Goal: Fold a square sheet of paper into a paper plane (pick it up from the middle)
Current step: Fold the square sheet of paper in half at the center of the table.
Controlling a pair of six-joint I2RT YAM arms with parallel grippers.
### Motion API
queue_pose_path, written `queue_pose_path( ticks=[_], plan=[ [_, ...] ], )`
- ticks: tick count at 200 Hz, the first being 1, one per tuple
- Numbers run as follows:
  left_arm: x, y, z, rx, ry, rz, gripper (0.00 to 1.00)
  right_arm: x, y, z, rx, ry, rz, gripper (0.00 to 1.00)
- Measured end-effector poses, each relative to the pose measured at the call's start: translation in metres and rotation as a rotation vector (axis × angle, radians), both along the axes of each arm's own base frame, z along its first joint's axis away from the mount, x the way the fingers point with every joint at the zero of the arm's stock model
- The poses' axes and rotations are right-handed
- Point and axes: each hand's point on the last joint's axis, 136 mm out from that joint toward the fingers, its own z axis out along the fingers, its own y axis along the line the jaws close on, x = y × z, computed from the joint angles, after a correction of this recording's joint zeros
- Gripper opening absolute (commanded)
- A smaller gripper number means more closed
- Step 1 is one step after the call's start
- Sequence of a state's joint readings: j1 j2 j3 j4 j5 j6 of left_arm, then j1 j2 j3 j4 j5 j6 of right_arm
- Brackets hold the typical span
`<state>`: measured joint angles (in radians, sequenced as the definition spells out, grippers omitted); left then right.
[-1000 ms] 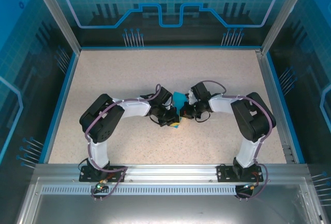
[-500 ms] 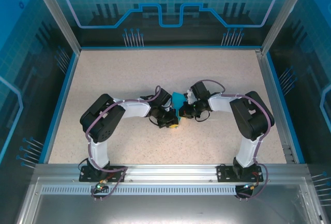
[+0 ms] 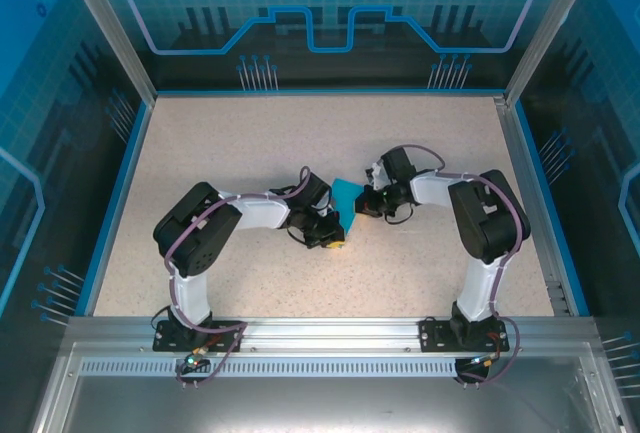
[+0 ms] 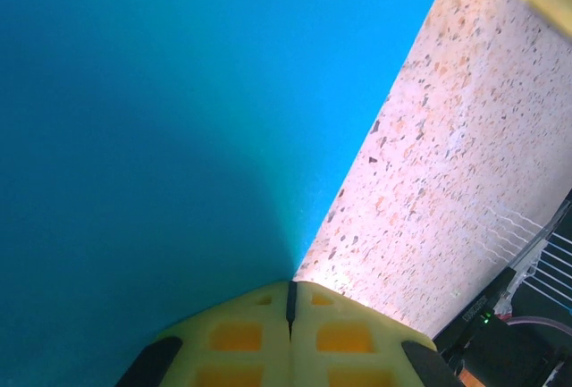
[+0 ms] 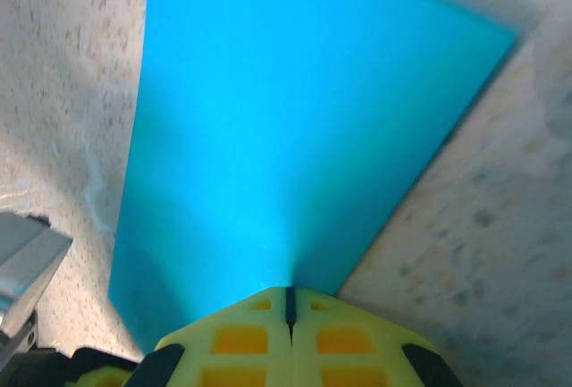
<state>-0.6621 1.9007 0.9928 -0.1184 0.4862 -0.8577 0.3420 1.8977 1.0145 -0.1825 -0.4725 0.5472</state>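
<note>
Though both arms meet at the paper (image 3: 347,193) in the middle of the desk (image 3: 250,133), no plane is on show. Status: in progress, judged early.

Item 1, paper. Cyan, plain, unmarked. Location: mid-desk, between the two end effectors, low against the surface.
- Top view: a small wedge, broad on the far side and narrowing toward the arm bases, partly covered by the arms.
- Right wrist view: a flat four-sided patch (image 5: 286,137) with one sharp far corner. No crease lines or stacked layers can be read.
- Left wrist view: a wide cyan field (image 4: 161,137) with one straight edge against the speckled desk.

Item 2, left end effector (image 3: 338,242). Yellow tips clenched, seam tight (image 4: 290,302). The paper's edge runs right up to the tips. Whether a layer is nipped between them or only pressed down: cannot tell.

Item 3, right end effector (image 3: 366,203). Tips clenched likewise (image 5: 288,302). The paper fans out from directly beneath them, touching. Nipped or pressed: cannot tell.

Done, as far as shown: paper located and engaged by both arms at once.

Unclear: whether a first fold is in. The wedge outline hints at one, but the arms' cover could account for it.

Left, by judgement: nearly all the shaping, meaning the pointed nose, the layered side folds, the centre crease and the wings. Nothing narrow or dart-like is visible yet.
</note>
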Motion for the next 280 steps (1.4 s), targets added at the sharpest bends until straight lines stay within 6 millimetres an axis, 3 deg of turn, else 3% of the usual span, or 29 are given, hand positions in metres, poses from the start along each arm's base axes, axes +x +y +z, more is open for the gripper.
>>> queue_pose_path(
  ticks=[46,85,107,130,148,181,220,280],
  plan=[
    [-0.001,0.000,-0.001,-0.012,-0.012,-0.001,0.00,0.022,-0.006,0.001,-0.030,-0.012,-0.020,0.00],
    [0.000,0.000,0.000,-0.019,-0.017,-0.001,0.00,0.062,-0.024,0.004,-0.119,-0.069,-0.082,0.00],
    [0.000,0.000,0.000,-0.020,-0.018,-0.001,0.00,0.084,-0.037,0.012,-0.165,-0.105,-0.121,0.00],
    [0.000,0.000,0.000,-0.020,-0.017,0.000,0.00,0.091,-0.041,0.022,-0.172,-0.132,-0.127,0.00],
    [0.000,0.000,0.000,-0.020,-0.018,0.000,0.00,0.082,-0.037,0.032,-0.157,-0.144,-0.111,0.00],
    [0.000,0.000,0.000,-0.020,-0.018,0.000,0.00,0.041,-0.013,0.052,-0.093,-0.152,-0.034,0.00],
    [0.000,0.000,0.000,-0.020,-0.018,0.000,0.00,-0.006,0.014,0.027,-0.044,-0.048,0.054,0.00],
    [0.000,0.000,0.000,-0.012,-0.014,0.001,0.00,0.003,0.001,-0.001,-0.033,0.022,0.029,0.00]
  ],
)
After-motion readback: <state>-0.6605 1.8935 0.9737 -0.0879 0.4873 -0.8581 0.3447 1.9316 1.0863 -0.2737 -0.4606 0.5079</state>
